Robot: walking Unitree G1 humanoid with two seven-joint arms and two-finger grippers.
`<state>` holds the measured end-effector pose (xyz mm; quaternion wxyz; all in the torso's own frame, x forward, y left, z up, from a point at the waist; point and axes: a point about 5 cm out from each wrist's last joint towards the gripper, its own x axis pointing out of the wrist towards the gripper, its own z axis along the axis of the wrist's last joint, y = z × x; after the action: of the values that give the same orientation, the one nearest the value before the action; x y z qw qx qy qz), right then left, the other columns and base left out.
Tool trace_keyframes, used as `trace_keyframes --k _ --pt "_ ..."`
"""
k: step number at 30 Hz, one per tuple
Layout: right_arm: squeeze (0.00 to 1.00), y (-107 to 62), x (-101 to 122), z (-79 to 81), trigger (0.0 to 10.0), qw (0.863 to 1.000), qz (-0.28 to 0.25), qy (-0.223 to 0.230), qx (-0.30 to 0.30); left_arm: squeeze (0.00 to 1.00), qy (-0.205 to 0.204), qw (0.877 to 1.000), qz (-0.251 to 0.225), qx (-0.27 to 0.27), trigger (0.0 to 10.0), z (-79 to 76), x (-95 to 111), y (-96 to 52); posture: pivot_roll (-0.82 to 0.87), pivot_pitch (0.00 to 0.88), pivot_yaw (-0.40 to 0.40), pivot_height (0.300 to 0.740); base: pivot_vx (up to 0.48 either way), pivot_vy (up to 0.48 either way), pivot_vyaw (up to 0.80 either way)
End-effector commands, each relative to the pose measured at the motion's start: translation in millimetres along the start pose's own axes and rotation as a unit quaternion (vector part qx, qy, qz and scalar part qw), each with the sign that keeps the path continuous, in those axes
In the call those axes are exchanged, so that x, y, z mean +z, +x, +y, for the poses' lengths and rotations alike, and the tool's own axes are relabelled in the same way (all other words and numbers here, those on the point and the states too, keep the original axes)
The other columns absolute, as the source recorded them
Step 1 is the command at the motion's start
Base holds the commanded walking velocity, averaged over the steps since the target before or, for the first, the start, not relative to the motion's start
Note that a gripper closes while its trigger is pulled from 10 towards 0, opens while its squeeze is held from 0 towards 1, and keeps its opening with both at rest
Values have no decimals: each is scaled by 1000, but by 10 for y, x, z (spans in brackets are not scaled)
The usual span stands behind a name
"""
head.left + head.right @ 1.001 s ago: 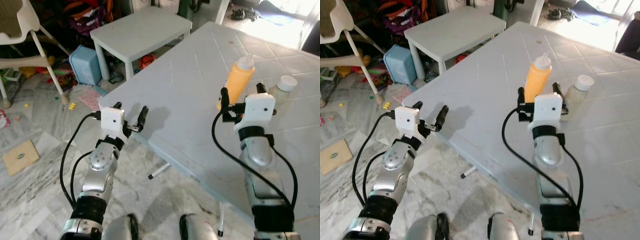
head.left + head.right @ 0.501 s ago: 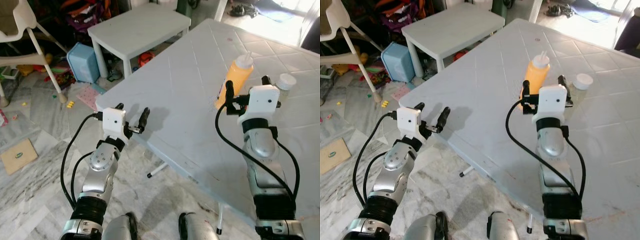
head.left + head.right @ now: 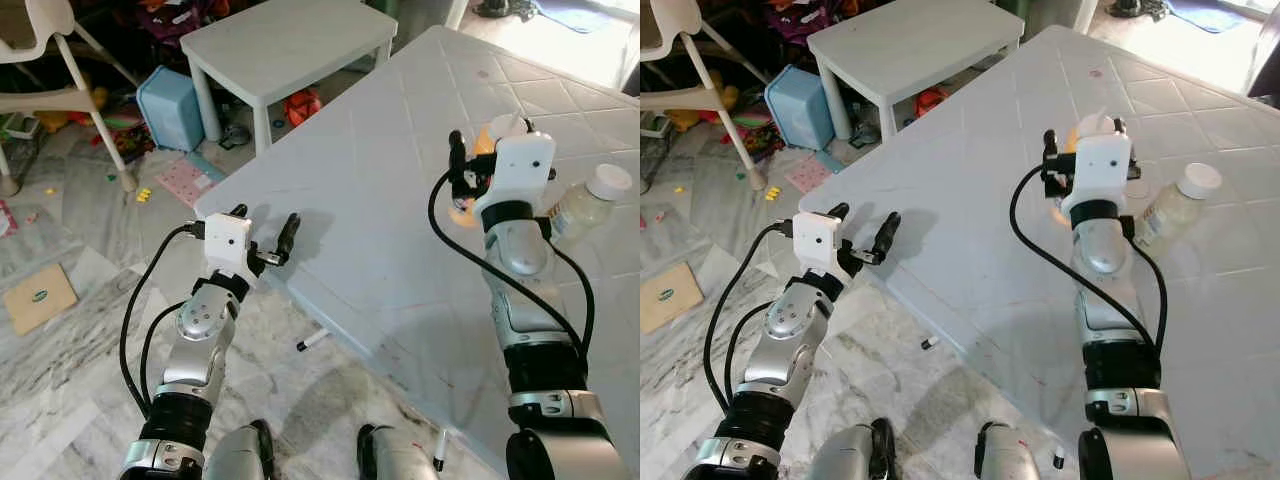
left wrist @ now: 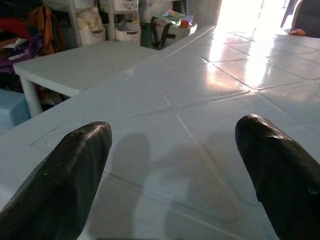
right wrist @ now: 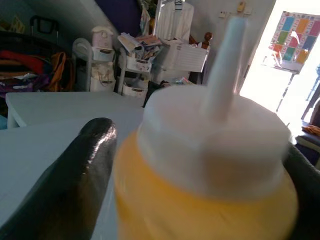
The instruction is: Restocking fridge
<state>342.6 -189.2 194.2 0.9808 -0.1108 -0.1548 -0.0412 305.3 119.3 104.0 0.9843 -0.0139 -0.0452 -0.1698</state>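
While the right gripper straddled the orange squeeze bottle mid-table with fingers not visibly clamped, a low grip near the base risked tipping it into the jar just beside; left gripper hung open at the table corner.

No legible text, brand, or number anywhere. Tan card on the floor carries a small dark oval mark, too small to read. Colourful wall chart likewise unreadable.
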Motion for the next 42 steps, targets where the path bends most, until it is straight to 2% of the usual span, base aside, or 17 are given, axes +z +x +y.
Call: trace_keyframes --k 1,6,11,14,15,16,18,19,22,23,29,31,35,37,42 --pt "0 19 7 -37 0 1000 -3 3 -4 0 5 1000 4 -4 10000 -9 -2 -23 -64 153 25 740 0 0 0" --pt "0 4 6 -20 0 1000 -7 6 -3 0 4 1000 6 -4 10000 -19 -5 -19 -66 151 22 740 0 0 0" --pt "0 -37 31 -35 1922 1000 -8 8 2 0 6 1000 7 -4 10000 -21 -11 -1 -71 141 22 740 0 0 0" --pt "0 -44 46 -26 1882 1000 -9 9 9 0 7 1000 7 -4 10000 -22 -11 5 -71 141 22 740 0 0 0" --pt "0 -42 69 -9 4078 1000 -11 10 20 0 7 1000 7 -4 10000 -24 -12 25 -78 126 20 740 0 0 0" --pt "0 -43 97 7 8980 999 -13 13 27 0 7 1000 7 -4 10000 -25 -7 35 -78 126 20 740 0 0 0" --pt "0 -44 115 17 8980 999 -15 15 31 0 8 1000 6 -3 10000 -25 -4 40 -78 126 20 740 0 0 0" --pt "0 -43 129 29 10000 999 -15 19 34 0 9 1000 7 -2 10000 -24 -5 48 -80 115 21 740 0 0 0" --pt "0 -88 232 129 10000 995 -12 76 62 0 13 999 19 24 10000 23 -21 63 -84 91 30 740 0 0 0" --pt "0 -154 291 209 10000 990 -14 101 95 0 18 999 26 33 10000 68 -36 44 -90 82 40 740 0 0 0" --pt "0 -337 386 359 10000 977 -12 138 162 0 26 997 46 64 10000 193 -99 -22 -108 67 55 740 0 0 0" --pt "0 -468 396 413 10000 970 -6 159 183 0 27 994 56 89 10000 280 -133 -81 -112 51 57 740 0 0 0" --pt "0 -593 387 432 10000 968 4 177 179 0 21 993 54 99 10000 295 -131 -133 -99 46 44 740 0 0 0" --pt "0 -647 363 435 10000 968 19 197 155 0 28 993 54 100 10000 270 -121 -150 -84 49 31 740 0 186 0" --pt "0 -696 347 441 10000 972 21 197 129 0 29 993 47 102 10000 229 -101 -146 -75 59 21 740 0 480 0"
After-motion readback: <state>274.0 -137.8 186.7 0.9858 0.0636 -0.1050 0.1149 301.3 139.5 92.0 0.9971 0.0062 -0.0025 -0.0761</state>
